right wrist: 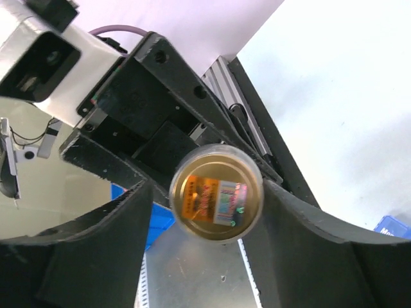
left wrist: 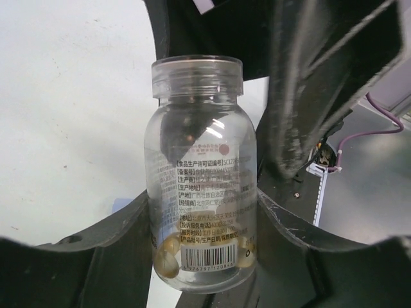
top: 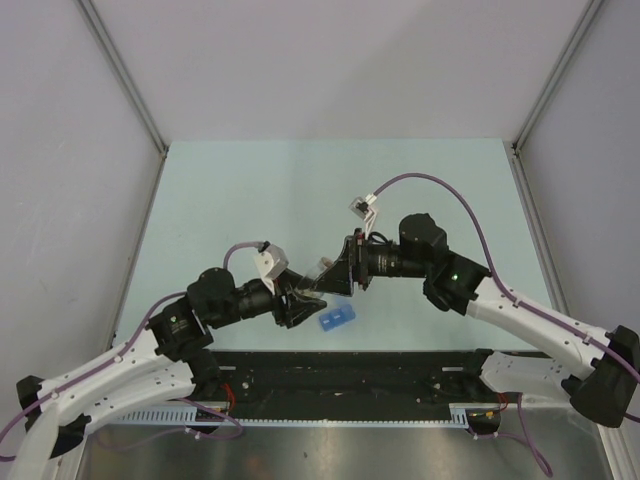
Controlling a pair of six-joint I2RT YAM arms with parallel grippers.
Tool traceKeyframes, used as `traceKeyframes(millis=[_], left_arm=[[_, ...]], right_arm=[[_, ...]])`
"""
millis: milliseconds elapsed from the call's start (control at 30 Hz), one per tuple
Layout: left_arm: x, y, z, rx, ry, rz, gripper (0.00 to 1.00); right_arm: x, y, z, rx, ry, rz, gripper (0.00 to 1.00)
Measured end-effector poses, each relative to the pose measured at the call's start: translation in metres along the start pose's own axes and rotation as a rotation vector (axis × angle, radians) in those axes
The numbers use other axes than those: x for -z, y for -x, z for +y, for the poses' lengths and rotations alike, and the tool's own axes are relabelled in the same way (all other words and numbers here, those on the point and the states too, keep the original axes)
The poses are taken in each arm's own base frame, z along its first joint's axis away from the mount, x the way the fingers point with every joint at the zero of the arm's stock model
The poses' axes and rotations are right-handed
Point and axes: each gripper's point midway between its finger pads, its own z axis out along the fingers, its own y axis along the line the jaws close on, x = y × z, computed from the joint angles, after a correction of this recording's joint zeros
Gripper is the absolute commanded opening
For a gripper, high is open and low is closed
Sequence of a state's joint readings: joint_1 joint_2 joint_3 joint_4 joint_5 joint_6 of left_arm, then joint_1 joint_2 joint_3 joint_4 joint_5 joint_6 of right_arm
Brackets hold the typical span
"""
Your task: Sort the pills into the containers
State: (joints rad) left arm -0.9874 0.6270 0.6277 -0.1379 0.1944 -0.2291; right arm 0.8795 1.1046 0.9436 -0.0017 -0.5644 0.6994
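A clear pill bottle [left wrist: 199, 160] with a printed label holds several yellowish pills [left wrist: 168, 256] at its bottom. My left gripper [left wrist: 200, 221] is shut on the bottle's lower half and holds it high above the table. The bottle's cap [right wrist: 216, 192], gold inside with a sticker, faces the right wrist camera. My right gripper [right wrist: 209, 199] is open around the cap: the right finger touches it and a gap shows on the left. The two grippers meet in the top view, the right one [top: 335, 283]. The blue pill box [top: 337, 319] lies on the table just below them, its corner at the right wrist view's edge [right wrist: 393, 226].
A black strip and metal rails [top: 350, 375] run along the near table edge. A bright blue patch [right wrist: 160, 224] shows behind my right gripper's left finger; I cannot tell what it is. Grey walls [top: 80, 150] enclose the table on three sides.
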Motion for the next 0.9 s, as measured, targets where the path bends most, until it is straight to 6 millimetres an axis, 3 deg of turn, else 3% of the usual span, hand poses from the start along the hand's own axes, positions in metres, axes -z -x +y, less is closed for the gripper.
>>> traceKeyframes(millis=[167,433,500,567,633,767,833,900], left_arm=[[0.005,0.004,-0.002,0.033,-0.002,-0.053,0.01],[0.018,0.003,0.001,0.081,0.028,-0.102,0.0],[0.018,0.004,0.003,0.089,0.037,-0.104,0.0],[0.018,0.003,0.005,0.099,0.054,-0.106,0.0],[0.019,0.002,0.01,0.112,0.076,-0.112,0.01],[0.026,-0.006,0.017,0.164,0.117,-0.137,0.0],[0.031,-0.008,0.019,0.184,0.13,-0.16,0.0],[0.037,-0.005,0.02,0.205,0.139,-0.195,0.0]], right_arm=[[0.004,0.008,0.008,0.044,-0.017,-0.063,0.75],[0.021,0.051,0.022,0.017,-0.11,-0.332,0.71],[0.022,0.054,0.026,0.018,-0.149,-0.391,0.67],[0.027,0.055,0.024,0.027,-0.202,-0.435,0.55],[0.038,0.058,0.011,0.03,-0.287,-0.475,0.47],[0.078,0.066,-0.049,0.046,-0.561,-0.507,0.41],[0.09,0.058,-0.082,0.082,-0.669,-0.429,0.4],[0.088,0.038,-0.103,0.131,-0.702,-0.284,0.39]])
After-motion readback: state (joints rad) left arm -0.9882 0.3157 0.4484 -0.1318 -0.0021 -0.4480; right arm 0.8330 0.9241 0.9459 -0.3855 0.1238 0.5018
